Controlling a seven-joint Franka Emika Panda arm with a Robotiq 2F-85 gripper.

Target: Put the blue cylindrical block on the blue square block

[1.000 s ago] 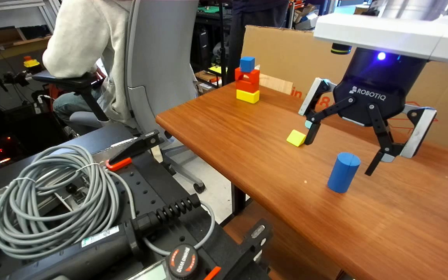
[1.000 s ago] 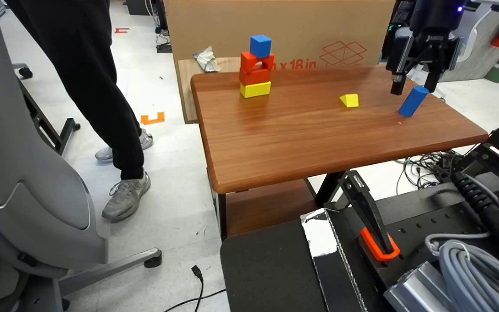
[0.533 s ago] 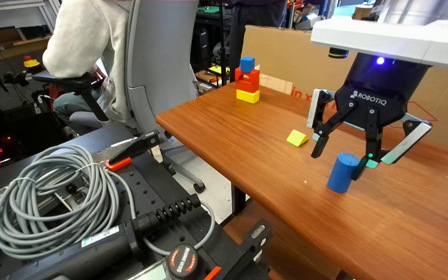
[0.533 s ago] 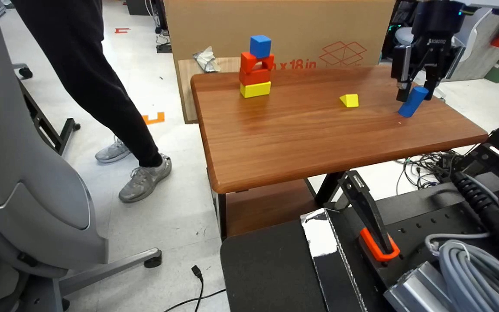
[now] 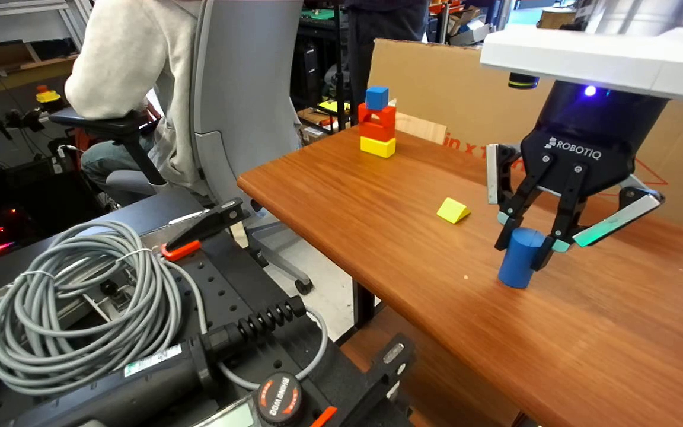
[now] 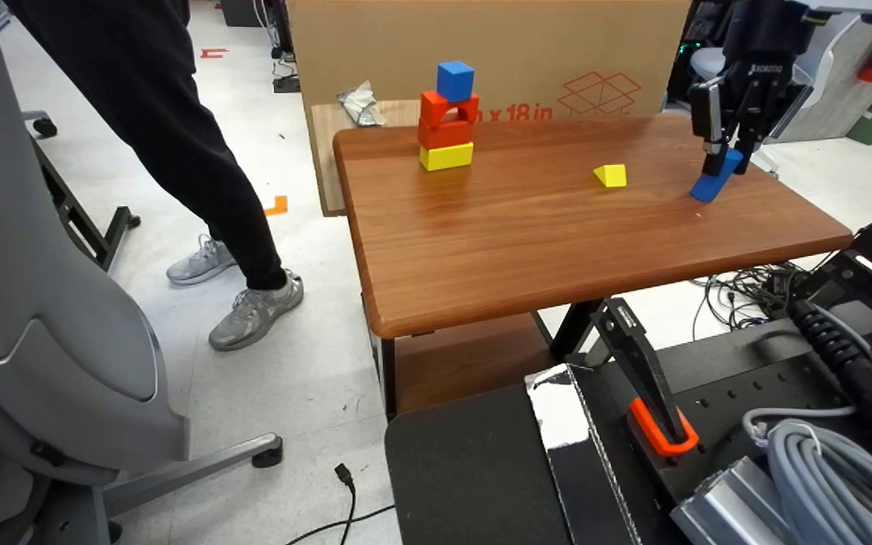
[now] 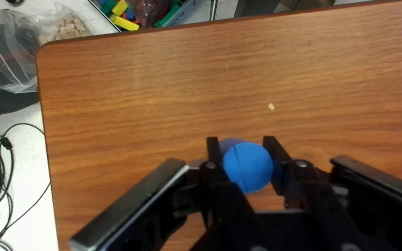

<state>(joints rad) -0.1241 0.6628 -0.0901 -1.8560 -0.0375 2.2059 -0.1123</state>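
Wrist view: the table [image 7: 152,87] turns a rounded corner at the upper left, one edge running along the top of the frame and another dropping down the left side. Wood grain spreads from those edges to the gripper [image 7: 242,140], which juts up from the bottom. A box [image 7: 183,12] beyond the table is cut off at the top, a plastic bag [image 7: 16,52] at the left.

In both exterior views the gripper is toward the right, and the table stretches away to its left, with a yellow wedge [image 5: 453,210] lying near, apart from the fingers [image 5: 543,255]. Cardboard [image 6: 496,53] rises behind the table. The arm [image 5: 602,59] is cut off at the upper right of each frame.

The fingers cover part of the blue cylindrical block [image 7: 248,167]; in the wrist view its round top shows, with only a strip of side. Whether its base meets the wood is hard to make out.

That block is between the two fingers, at the lower middle of the wrist view, touching both: the gripper is clamped on its upper part. The blue square block [image 6: 456,82] sits well apart from it, at the upper middle of both exterior views, atop a red arch [image 6: 433,109], with a red block [image 6: 446,136] and a yellow block [image 6: 447,157] below.
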